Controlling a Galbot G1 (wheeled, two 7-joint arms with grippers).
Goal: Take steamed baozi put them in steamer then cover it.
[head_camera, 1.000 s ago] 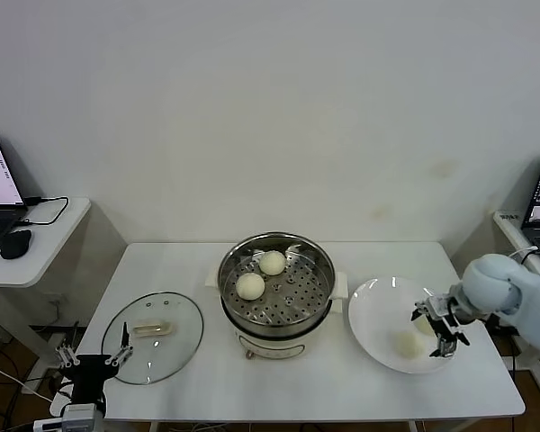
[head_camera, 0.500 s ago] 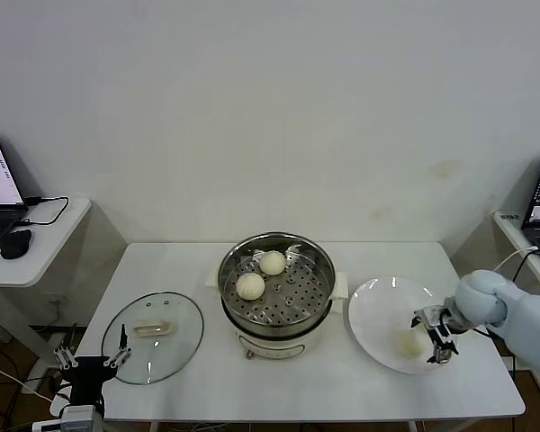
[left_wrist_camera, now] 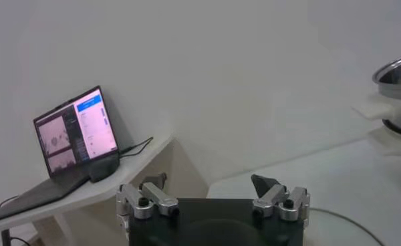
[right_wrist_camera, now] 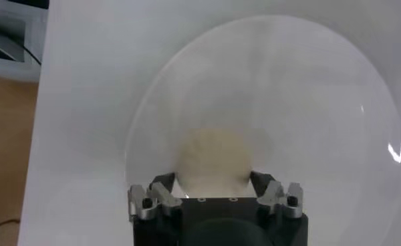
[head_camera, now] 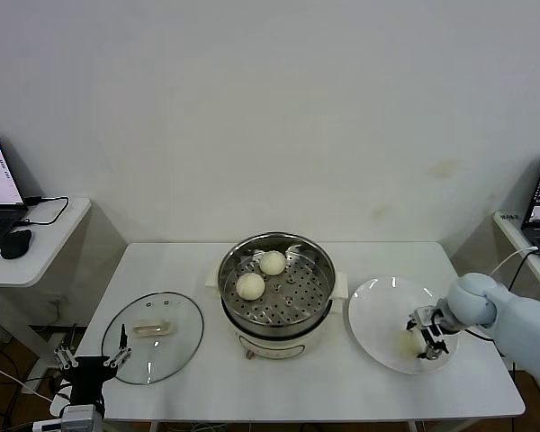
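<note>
1. A white table (head_camera: 189, 270) holds a steel steamer (head_camera: 277, 286) in the middle, a white plate (head_camera: 378, 315) to its right and a glass cover (head_camera: 153, 329) lying flat to its left.
2. Two baozi (head_camera: 250, 286) sit on the steamer's perforated tray; a third bun (right_wrist_camera: 212, 155) lies on the plate.
3. The right gripper (head_camera: 427, 339) is down on the plate, its fingers closing around that bun.
4. The bun looks soft, light and easily dented, so a gentle squeeze across its widest part seems best.
5. The left gripper (left_wrist_camera: 214, 190) waits above the table's front-left corner, wide open and holding nothing.
</note>
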